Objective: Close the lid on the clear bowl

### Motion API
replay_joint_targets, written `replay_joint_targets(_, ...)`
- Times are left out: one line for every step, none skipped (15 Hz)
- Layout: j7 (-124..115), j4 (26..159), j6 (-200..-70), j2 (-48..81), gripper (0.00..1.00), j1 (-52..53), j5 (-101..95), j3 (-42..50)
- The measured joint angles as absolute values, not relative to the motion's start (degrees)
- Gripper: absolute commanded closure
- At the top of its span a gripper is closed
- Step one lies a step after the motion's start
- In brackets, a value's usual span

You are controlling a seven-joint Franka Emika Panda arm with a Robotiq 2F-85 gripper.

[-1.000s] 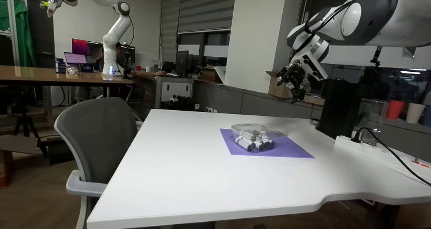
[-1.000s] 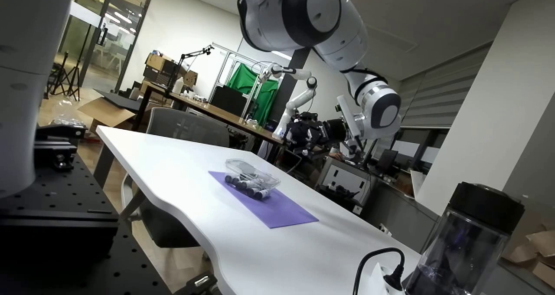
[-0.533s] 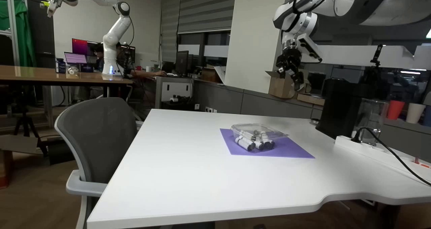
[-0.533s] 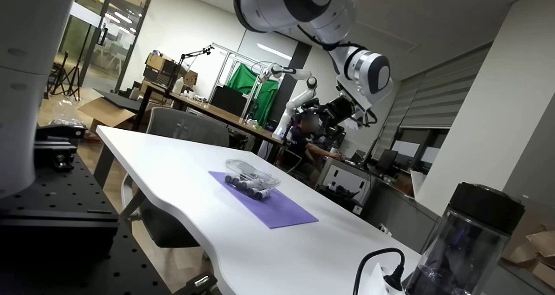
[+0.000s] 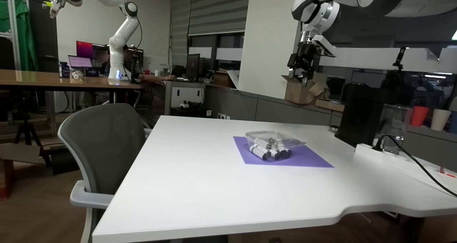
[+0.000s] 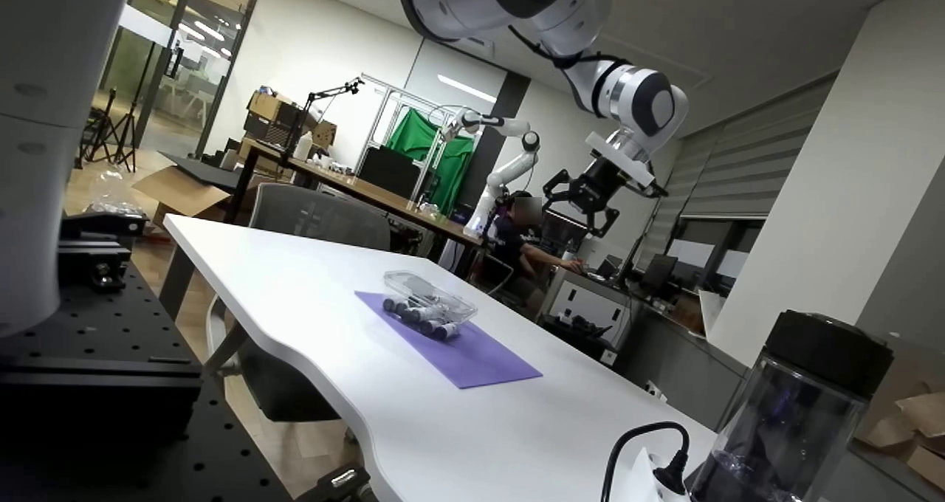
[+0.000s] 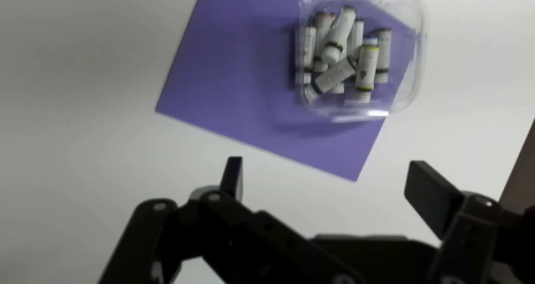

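The clear bowl [image 5: 254,143] sits on the purple mat with several white tubes inside. It shows in both exterior views [image 6: 464,311] and at the top of the wrist view [image 7: 411,73]. A thin clear edge with whitish glints runs around its top. I cannot tell the lid apart from the bowl's rim for sure, nor whether it is shut. My gripper [image 5: 298,78] is high above the table, well above the bowl and apart from it. It points down. Its fingers are spread wide with nothing between them in the wrist view [image 7: 328,177] and in an exterior view [image 6: 572,219].
The purple mat [image 5: 310,159] lies on the white table [image 5: 200,186]. A power strip [image 5: 396,162] with a black cable, a clear bottle with a black cap [image 6: 790,413] and a black box-like object [image 5: 360,114] stand near the table's side. A grey chair [image 5: 103,146] stands beside the table.
My gripper has risen and turned from a slanted pose to pointing down, its spread fingers now plainly visible. The bowl, tubes and mat have not moved.
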State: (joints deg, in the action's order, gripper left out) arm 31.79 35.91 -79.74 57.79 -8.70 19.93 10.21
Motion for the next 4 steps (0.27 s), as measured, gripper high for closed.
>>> replay_joint_targets(31.79, 36.2, -83.03, 57.45, 0.0, -9.03, 21.36, 10.19)
replay_joint_targets(31.79, 36.65, -86.53, 57.05, 0.0, -9.31, 22.77, 10.17)
replay_joint_targets(31.82, 36.87, -87.28, 56.86, 0.0, -9.44, 22.98, 10.18)
replay_joint_targets(31.83, 36.88, -87.0, 56.93, 0.0, -9.46, 22.95, 10.18)
